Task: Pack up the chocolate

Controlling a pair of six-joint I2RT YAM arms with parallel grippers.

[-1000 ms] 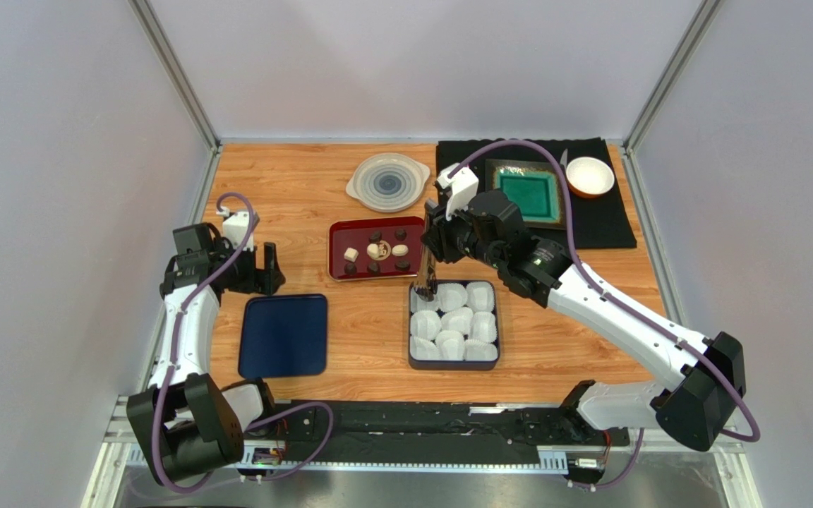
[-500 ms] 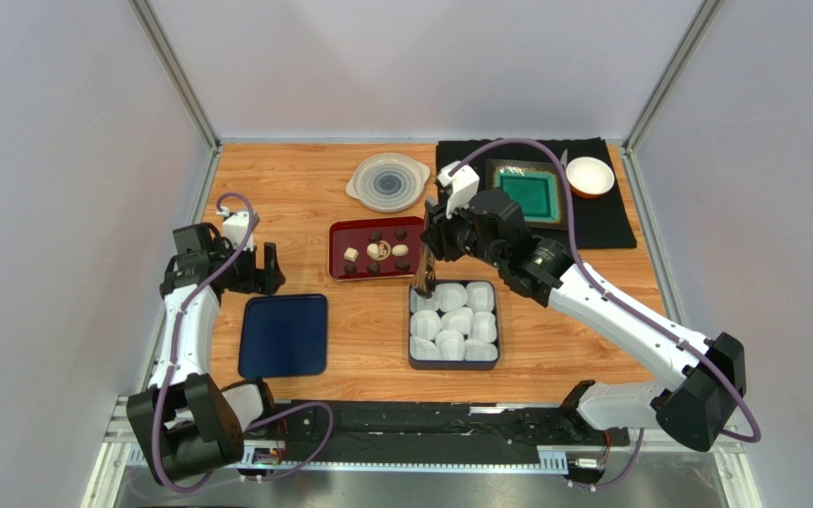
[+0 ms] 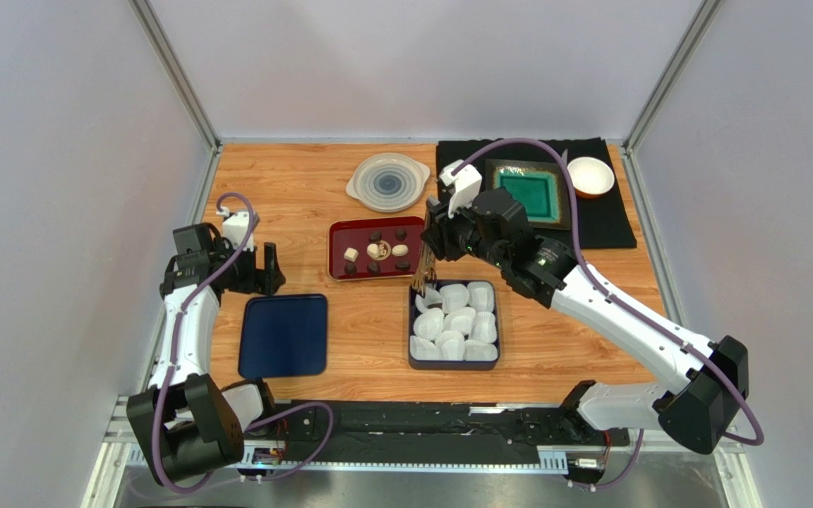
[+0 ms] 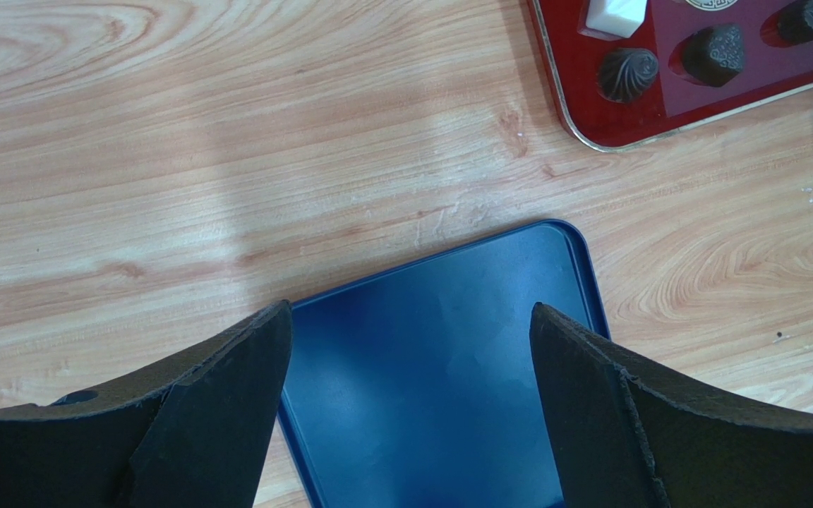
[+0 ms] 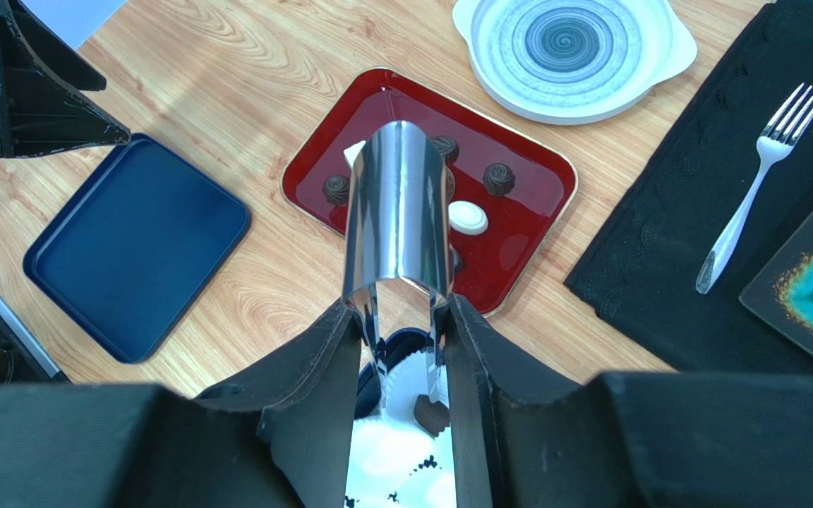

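Top external view: the right gripper [image 3: 434, 252] sits at frame centre, clamped around a pair of metal tongs [image 3: 422, 280]. The tong tips dip to the upper left corner of the box [image 3: 453, 366] of white paper cups [image 3: 453, 323]. Most of the chocolates [image 3: 376, 236] lie on the red tray [image 3: 339, 235], just left of that gripper. The left gripper [image 3: 262, 270] hangs at centre left, just above the blue tray [image 3: 284, 337] in the frame.

Left wrist view: fingers spread wide with nothing between them, blue tray beneath. Chocolates sit in the upper right corner, well apart from the jaws.

Right wrist view: fingers squeeze the tongs. One dark chocolate piece [image 5: 429, 415] sits at the tong tips, bottom centre, over a white cup. Pinched or loose, I cannot tell. The rest sit on the red tray beyond the tongs, mid-frame
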